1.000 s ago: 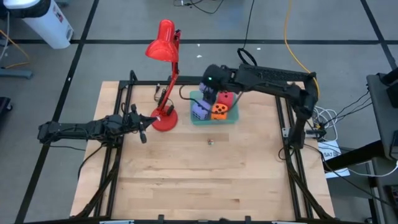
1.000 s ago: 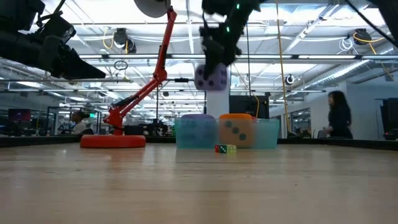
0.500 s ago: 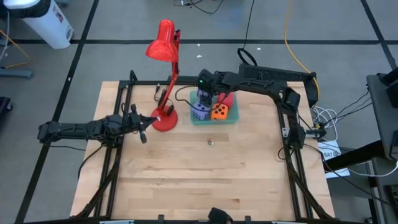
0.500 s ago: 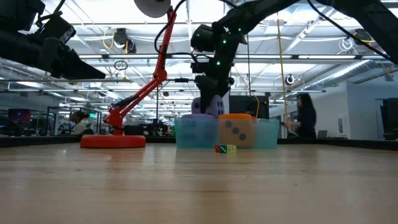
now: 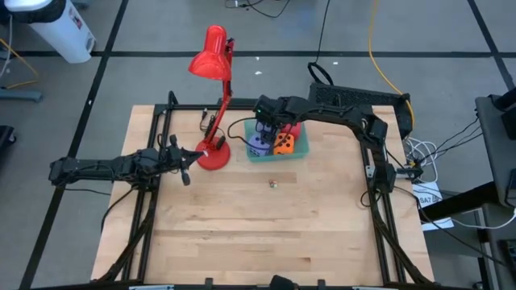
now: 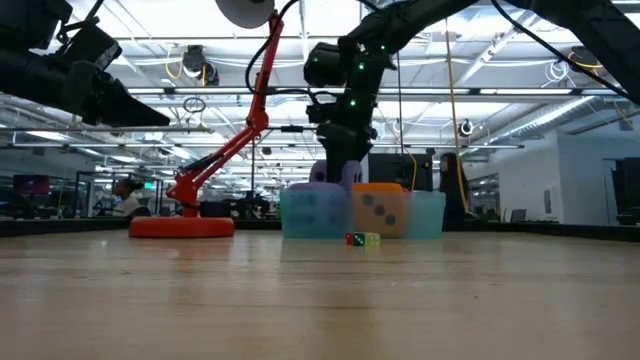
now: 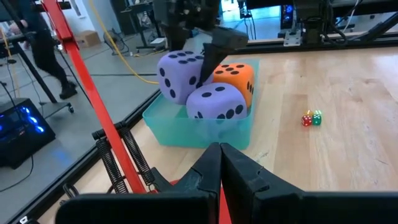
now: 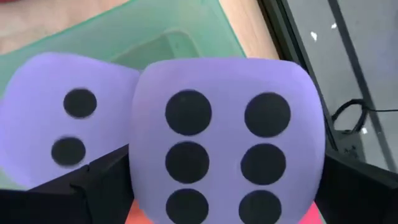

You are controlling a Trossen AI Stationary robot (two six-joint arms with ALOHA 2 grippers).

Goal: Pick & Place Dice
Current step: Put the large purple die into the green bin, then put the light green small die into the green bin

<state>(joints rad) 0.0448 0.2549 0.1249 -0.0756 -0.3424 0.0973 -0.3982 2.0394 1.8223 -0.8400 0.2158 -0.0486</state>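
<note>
— Wooden tabletop (image 5: 258,234), red lamp (image 5: 211,97) at the back. How far along does it look?

— Nearly done, I'd judge. The right gripper (image 5: 264,133) hangs over the teal bin (image 7: 186,134), fingers spread wide, with a purple die (image 8: 227,146) between them showing six pips. I can't tell whether they touch it, so it's either just let go or about to be.

— What's in the bin?

— A second purple die (image 7: 216,102) just beside the jaws, an orange die (image 7: 239,76) to the right of it, and a red die (image 5: 294,130) on the far side, mostly hidden.

— Anything left outside?

— Only three tiny dice (image 7: 311,118), well apart from the jaws.

— The left gripper (image 5: 185,165)?

— Pressed together, empty, near the lamp's base.
</note>
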